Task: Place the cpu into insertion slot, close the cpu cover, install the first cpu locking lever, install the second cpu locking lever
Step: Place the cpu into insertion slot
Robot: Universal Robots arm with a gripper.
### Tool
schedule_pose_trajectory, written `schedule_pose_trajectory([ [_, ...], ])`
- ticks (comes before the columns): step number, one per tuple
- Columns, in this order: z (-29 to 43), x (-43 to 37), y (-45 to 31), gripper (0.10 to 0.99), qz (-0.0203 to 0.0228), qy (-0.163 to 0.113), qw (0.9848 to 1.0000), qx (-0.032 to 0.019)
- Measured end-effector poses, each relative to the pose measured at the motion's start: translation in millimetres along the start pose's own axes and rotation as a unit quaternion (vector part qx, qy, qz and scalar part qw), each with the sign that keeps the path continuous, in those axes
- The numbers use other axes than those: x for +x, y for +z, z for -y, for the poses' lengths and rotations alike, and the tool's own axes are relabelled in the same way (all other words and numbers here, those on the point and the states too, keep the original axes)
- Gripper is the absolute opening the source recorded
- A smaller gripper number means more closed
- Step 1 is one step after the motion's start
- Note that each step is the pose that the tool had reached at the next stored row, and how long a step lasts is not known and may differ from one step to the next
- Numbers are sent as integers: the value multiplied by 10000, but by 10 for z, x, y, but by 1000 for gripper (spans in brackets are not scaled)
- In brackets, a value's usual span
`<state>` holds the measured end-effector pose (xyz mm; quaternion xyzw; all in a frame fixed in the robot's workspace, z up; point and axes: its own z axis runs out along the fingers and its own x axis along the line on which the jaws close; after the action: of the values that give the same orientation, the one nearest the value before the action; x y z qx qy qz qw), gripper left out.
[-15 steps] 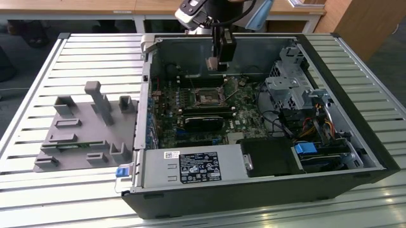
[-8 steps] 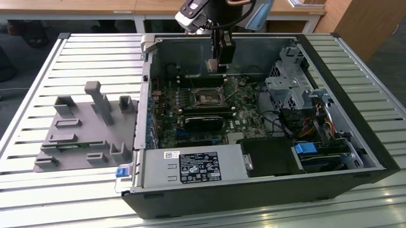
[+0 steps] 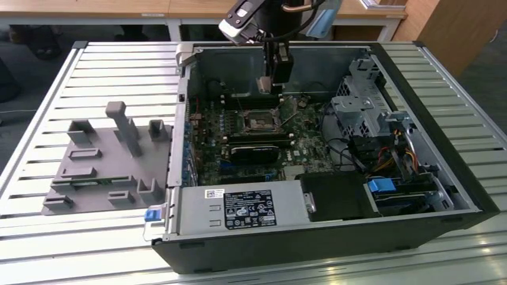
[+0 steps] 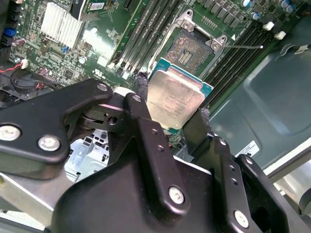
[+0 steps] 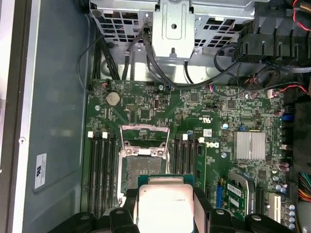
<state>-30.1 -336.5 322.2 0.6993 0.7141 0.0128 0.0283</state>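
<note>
while the arm is reaching down into the open computer case, the gripper is hanging above the back half of the green motherboard. its black fingers are closed only as far as the chip's width, and they are pinching the cpu by two opposite edges. the cpu is showing its dull silver-tan top in both wrist views, with a thin green border around the metal. it is being carried flat and clear of the board, not touching anything but the fingers.

the insertion slot is lying open beneath and just ahead of the chip, its dark contact field bare inside the silver rim. in the exterior view the slot is sitting just below the gripper, between two banks of long black memory strips. the cpu cover is standing swung up at the slot's far edge, leaving the socket uncovered.

a silver-grey power-supply box is filling the case's near corner. a grey fixture tray is resting on the slatted table at the exterior view's left, well apart from the gripper.
</note>
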Motion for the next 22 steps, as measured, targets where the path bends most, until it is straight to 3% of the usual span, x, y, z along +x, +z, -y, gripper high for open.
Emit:
schedule_pose_trajectory([
  [22, 13, 14, 226, 537, 0, 0, 10000, 0],
])
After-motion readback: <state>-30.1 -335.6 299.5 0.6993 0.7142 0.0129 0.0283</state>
